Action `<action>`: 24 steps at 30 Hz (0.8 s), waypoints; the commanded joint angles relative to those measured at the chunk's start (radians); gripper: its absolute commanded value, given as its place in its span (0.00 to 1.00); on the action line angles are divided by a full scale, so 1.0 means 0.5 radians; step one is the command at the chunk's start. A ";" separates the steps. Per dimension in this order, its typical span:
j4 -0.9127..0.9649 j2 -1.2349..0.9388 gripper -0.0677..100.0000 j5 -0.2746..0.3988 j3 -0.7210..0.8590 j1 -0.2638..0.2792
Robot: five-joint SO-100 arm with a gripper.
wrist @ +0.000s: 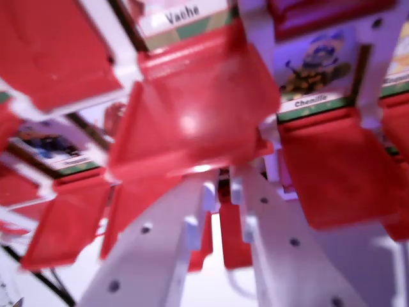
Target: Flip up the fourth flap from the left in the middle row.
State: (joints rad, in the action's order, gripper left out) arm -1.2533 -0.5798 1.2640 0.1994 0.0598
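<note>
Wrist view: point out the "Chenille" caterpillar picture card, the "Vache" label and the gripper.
"Chenille" caterpillar picture card (314, 67), wrist view, on the drawing.
"Vache" label (182, 15), wrist view, on the word.
White gripper (220, 185), wrist view, between its fingertips.

Red flaps (192, 115), white jaws (220, 185)

Wrist view, motion-blurred: white gripper (220, 192) rises from the bottom edge, its two fingers close together with a narrow gap, tips at the lower edge of a red flap (192, 115) that stands tilted. Behind the flap is the card labelled "Vache" (182, 16). At the wrist view's right, card labelled "Chenille" (313, 70), another red flap (339, 166) lying below it.
</note>
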 commanded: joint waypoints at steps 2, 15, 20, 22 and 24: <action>0.086 -0.046 0.02 0.003 -0.227 -0.015; 0.156 0.040 0.02 0.012 -0.301 -0.028; 0.150 0.012 0.02 0.009 -0.288 -0.031; 0.138 -0.015 0.02 0.006 -0.273 -0.031; 0.126 -0.058 0.02 0.006 -0.252 -0.031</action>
State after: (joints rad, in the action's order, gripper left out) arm -1.1980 -0.5277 1.2640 0.1595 0.0414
